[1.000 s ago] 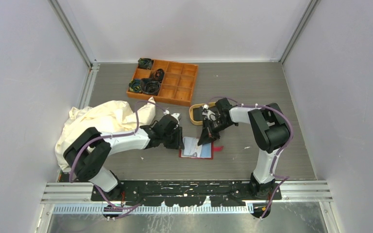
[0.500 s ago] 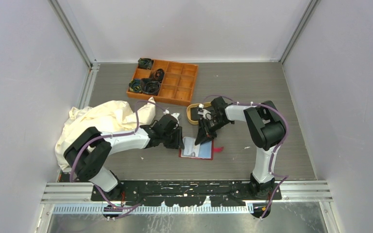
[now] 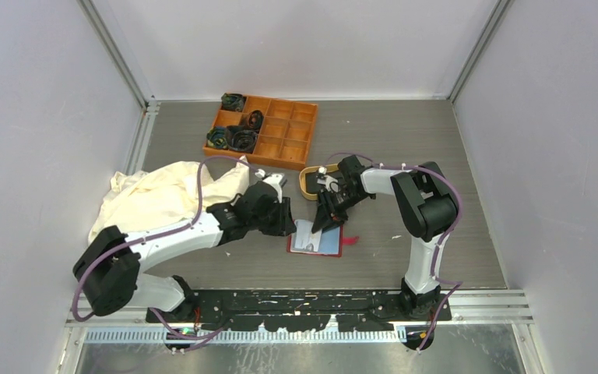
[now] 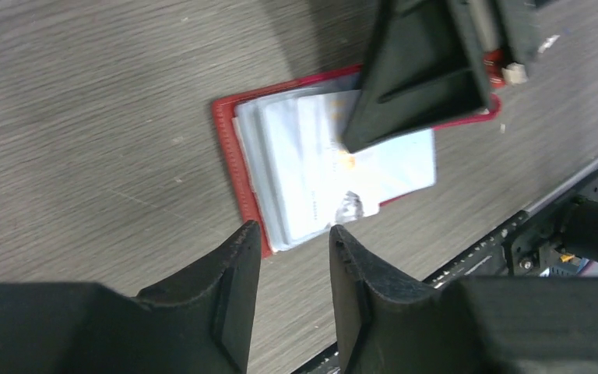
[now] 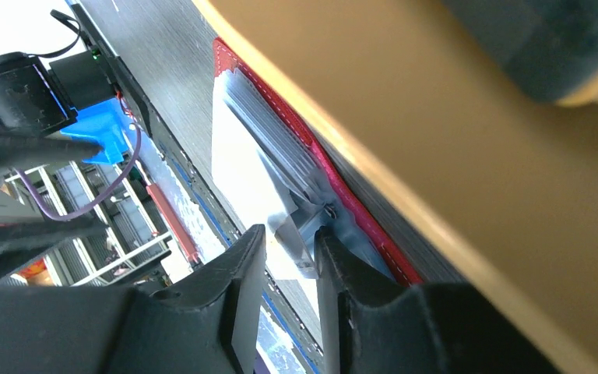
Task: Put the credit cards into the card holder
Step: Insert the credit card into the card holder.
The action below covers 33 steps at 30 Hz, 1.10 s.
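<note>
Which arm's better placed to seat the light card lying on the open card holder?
Right, probably. The right claw is already over the card holder, with its tips down at the light card on the pockets. The left claw is open and empty, beside the holder's edge.

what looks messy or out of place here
A crumpled cream cloth is heaped on the table at the left. The red card holder lies open, its pale pockets fanned out unevenly. Nothing looks spilled or broken.
</note>
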Available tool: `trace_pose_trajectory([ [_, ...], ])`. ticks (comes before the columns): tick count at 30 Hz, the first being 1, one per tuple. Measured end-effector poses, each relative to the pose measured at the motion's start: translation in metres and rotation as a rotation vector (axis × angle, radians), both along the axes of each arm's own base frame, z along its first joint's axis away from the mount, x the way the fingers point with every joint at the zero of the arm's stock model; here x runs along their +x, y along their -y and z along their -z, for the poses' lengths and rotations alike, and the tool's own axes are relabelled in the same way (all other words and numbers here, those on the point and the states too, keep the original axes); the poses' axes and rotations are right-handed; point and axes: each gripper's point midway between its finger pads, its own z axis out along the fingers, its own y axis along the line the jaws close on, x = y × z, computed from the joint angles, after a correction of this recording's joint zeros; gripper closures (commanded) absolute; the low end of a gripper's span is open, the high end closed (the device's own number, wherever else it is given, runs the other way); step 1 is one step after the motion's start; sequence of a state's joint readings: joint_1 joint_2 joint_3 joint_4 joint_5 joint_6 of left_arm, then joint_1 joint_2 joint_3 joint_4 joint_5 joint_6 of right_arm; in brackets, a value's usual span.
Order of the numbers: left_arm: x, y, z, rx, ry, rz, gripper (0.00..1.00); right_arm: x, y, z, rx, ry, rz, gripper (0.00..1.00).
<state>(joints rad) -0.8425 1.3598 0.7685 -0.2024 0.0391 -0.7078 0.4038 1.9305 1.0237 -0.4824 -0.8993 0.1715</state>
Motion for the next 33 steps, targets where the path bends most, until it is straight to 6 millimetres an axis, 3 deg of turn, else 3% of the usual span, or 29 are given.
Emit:
trace_pose_trajectory([
  [3, -0.012, 0.013, -0.012, -0.011, 0.047, 0.038, 0.67, 0.0, 0.0, 0.0, 0.0, 0.0, 0.0, 0.64],
  [9, -0.04, 0.064, -0.019, 0.04, 0.126, 0.134, 0.74, 0.0, 0.0, 0.0, -0.002, -0.001, 0.0, 0.64],
  [12, -0.045, 0.092, -0.011, 0.091, 0.157, 0.155, 0.74, 0.0, 0.0, 0.0, -0.005, -0.002, 0.0, 0.64],
  [16, -0.045, 0.111, 0.008, 0.166, 0.173, 0.168, 0.74, 0.0, 0.001, 0.0, -0.009, -0.004, 0.001, 0.64],
  [24, -0.035, 0.115, 0.043, 0.314, 0.181, 0.159, 0.7, 0.0, 0.001, 0.0, -0.01, -0.004, 0.001, 0.64],
  [30, -0.029, 0.111, 0.054, 0.379, 0.193, 0.158, 0.56, 0.0, 0.001, 0.0, -0.01, -0.004, 0.001, 0.63],
  [33, -0.025, 0.109, 0.055, 0.39, 0.197, 0.148, 0.54, 0.0, 0.001, 0.0, -0.011, -0.006, 0.001, 0.61],
])
